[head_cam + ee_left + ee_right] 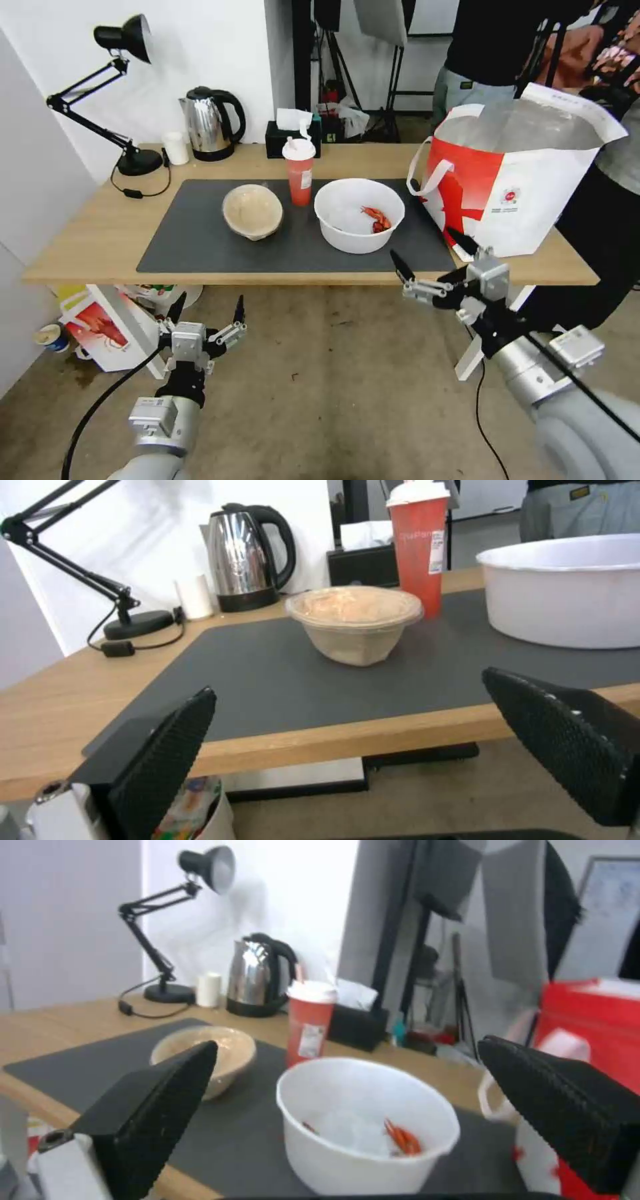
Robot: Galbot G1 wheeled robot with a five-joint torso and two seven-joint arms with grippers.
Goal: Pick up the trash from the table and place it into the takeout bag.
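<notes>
On the dark grey mat (200, 247) of the table (87, 227) stand three pieces of trash: a beige lidded bowl (253, 211) (353, 622), a red lidded cup (299, 175) (418, 550) (309, 1025) and a wide white bowl (359, 215) (367, 1125) with red crayfish scraps. The takeout bag (513, 180) stands open at the table's right end. My left gripper (209, 308) (348, 682) hangs open below the table's front edge, facing the beige bowl. Open and empty, my right gripper (421, 241) (347, 1044) hovers at the front edge, just right of the white bowl.
Along the back edge are a black desk lamp (127, 80), a steel kettle (210, 123), a small white cup (176, 148) and a black tissue box (292, 137). A red-and-white package (100, 333) sits on the floor under the left end. A person stands behind the bag.
</notes>
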